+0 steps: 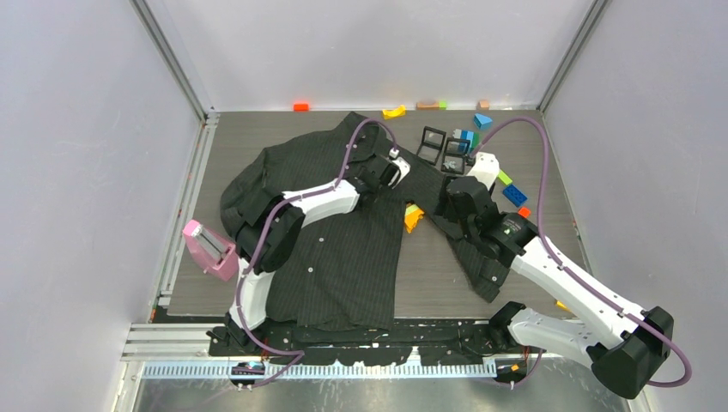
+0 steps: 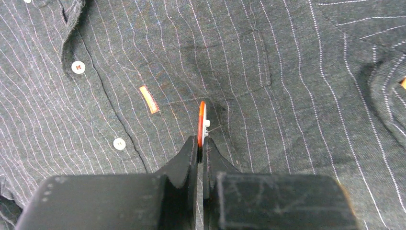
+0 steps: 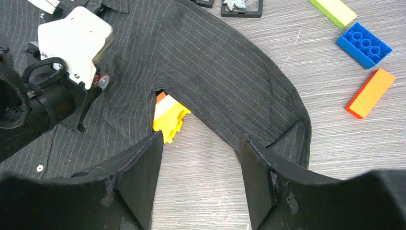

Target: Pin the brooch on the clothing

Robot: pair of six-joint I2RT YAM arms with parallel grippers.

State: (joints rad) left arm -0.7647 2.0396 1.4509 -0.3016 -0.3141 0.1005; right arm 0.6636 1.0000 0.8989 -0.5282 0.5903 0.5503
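Top view: dark pinstriped shirt (image 1: 343,249) lies flat on the worktop (image 1: 429,275), centre-left, collar toward the far edge, hem at the near edge. Left tool (image 1: 400,174) is over the chest area. Right tool (image 1: 443,209) is over the shirt's sleeve, toward the right side. Pink object (image 1: 210,249) at the left edge.

Left wrist: left tool pinched tight on the brooch (image 2: 202,123), an orange-red disc held edge-on over the chest, just right of the small orange tag (image 2: 149,99) and by the pocket (image 2: 234,62). Cannot tell if it touches the fabric. White button (image 2: 77,67) at left.

Right wrist: right tool fingers wide apart, holding nothing, above the sleeve (image 3: 230,72). Yellow block (image 3: 170,117) pokes from under the sleeve. Blue brick (image 3: 364,44) and orange block (image 3: 371,92) lie on bare worktop.
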